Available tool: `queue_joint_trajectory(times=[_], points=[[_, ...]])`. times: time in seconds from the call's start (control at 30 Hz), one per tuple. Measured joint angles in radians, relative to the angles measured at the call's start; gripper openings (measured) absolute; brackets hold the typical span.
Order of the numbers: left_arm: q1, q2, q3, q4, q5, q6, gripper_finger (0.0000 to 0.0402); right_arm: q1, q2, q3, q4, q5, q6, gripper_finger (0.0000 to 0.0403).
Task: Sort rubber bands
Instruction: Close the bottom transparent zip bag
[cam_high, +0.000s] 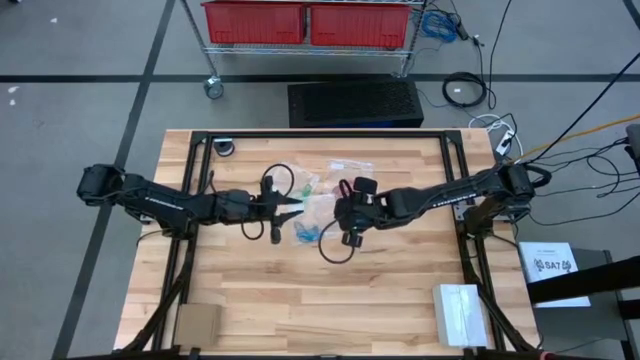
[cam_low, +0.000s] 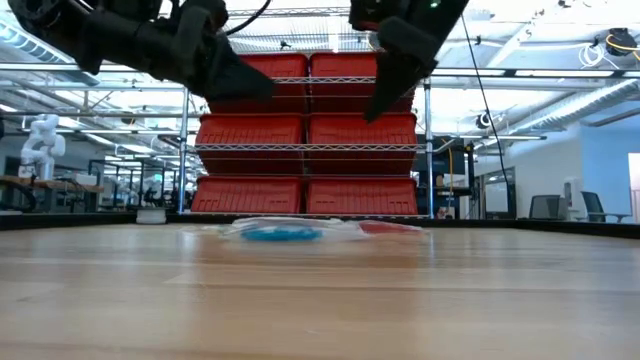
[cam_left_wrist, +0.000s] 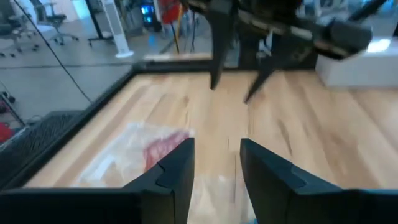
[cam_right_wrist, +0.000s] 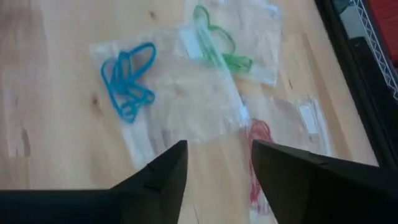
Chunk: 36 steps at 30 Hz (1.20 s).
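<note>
Three clear zip bags lie flat on the wooden table (cam_high: 400, 290) between my arms. One holds blue rubber bands (cam_right_wrist: 127, 81), one green rubber bands (cam_right_wrist: 217, 40), one red rubber bands (cam_right_wrist: 261, 149). In the low view the blue bands (cam_low: 280, 234) and red bands (cam_low: 385, 228) lie on the tabletop. My left gripper (cam_left_wrist: 216, 152) is open and hangs above the table beside the green and blue bags. My right gripper (cam_right_wrist: 217, 168) is open, tipped downward over the bags, clear of them. Both grippers (cam_high: 290, 210) (cam_high: 342, 212) face each other.
A white box (cam_high: 460, 312) sits near the front right corner and a cardboard piece (cam_high: 198, 322) near the front left. A tape roll (cam_high: 225, 148) lies at the far left. Black cable loops (cam_high: 335, 247) hang off the arms. Red bins (cam_low: 305, 130) stand beyond the far edge.
</note>
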Motion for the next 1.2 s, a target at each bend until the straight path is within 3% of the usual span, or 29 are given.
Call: queue_joint_trajectory(times=[0.17, 0.27, 0.33, 0.57, 0.8, 1.0, 1.1, 1.2], points=[[0.0, 0.0, 0.0, -0.137, -0.012, 0.017, 0.0114, -0.019, 0.065, -0.086, 0.109, -0.037, -0.069, 0.01], [0.002, 0.0, 0.0, -0.21, -0.091, 0.022, 0.0087, -0.032, 0.116, -0.175, 0.213, -0.12, -0.083, 0.0033], [0.009, 0.0, 0.0, -0.235, -0.126, 0.021, 0.007, -0.036, 0.146, -0.219, 0.302, -0.137, -0.095, 0.001], [0.031, 0.0, 0.0, -0.24, -0.13, 0.021, 0.0027, -0.035, 0.22, -0.239, 0.479, -0.184, -0.13, 0.0003], [0.033, 0.001, 0.0, -0.263, -0.14, 0.018, 0.0007, -0.03, 0.252, -0.233, 0.441, -0.282, -0.027, 0.0001], [0.034, 0.001, 0.0, -0.279, -0.181, -0.011, 0.0006, 0.052, 0.221, -0.237, 0.401, -0.432, 0.123, 0.0], [0.037, 0.001, 0.0, -0.283, -0.182, -0.05, 0.0006, 0.1, 0.204, -0.241, 0.401, -0.423, 0.164, 0.0], [0.051, 0.001, 0.0, -0.291, -0.194, -0.128, 0.0006, 0.135, 0.167, -0.243, 0.407, -0.349, 0.167, 0.0]])
